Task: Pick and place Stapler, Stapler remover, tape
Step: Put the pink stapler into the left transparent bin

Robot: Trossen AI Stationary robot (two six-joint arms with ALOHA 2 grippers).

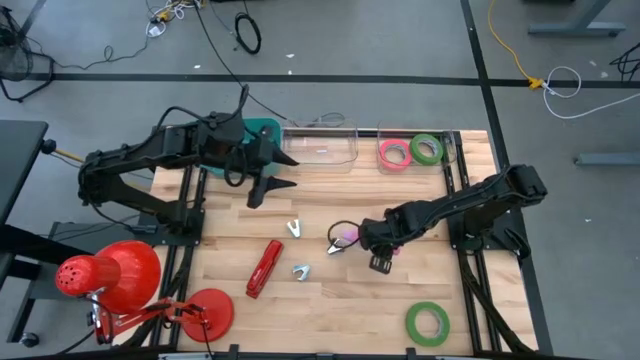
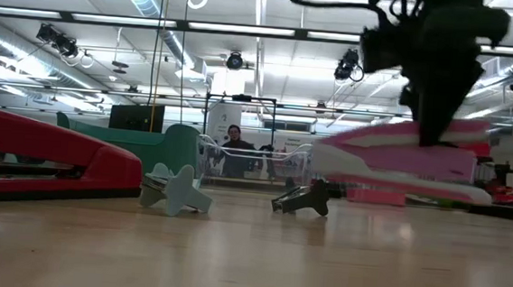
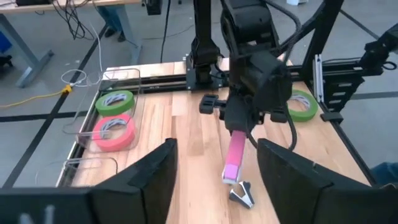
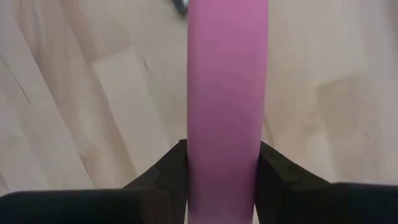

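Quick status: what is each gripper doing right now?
Left gripper: open, empty, hovering near the back of the table.
Right gripper: shut on the pink stapler, lifted off the table.

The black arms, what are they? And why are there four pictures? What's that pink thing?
They are two robot arms, each ending in a two-finger pincher called a gripper. All four pictures show the same moment. One camera looks straight down from above, one sits low at table height, and one rides on each arm's wrist.

The right gripper is pinching the pink stapler and holding it just above the wooden table. The left gripper is open and empty, farther back.

On the table lie a red stapler, small staple removers and a green tape roll. A pink roll and another green roll sit in a clear tray at the back.
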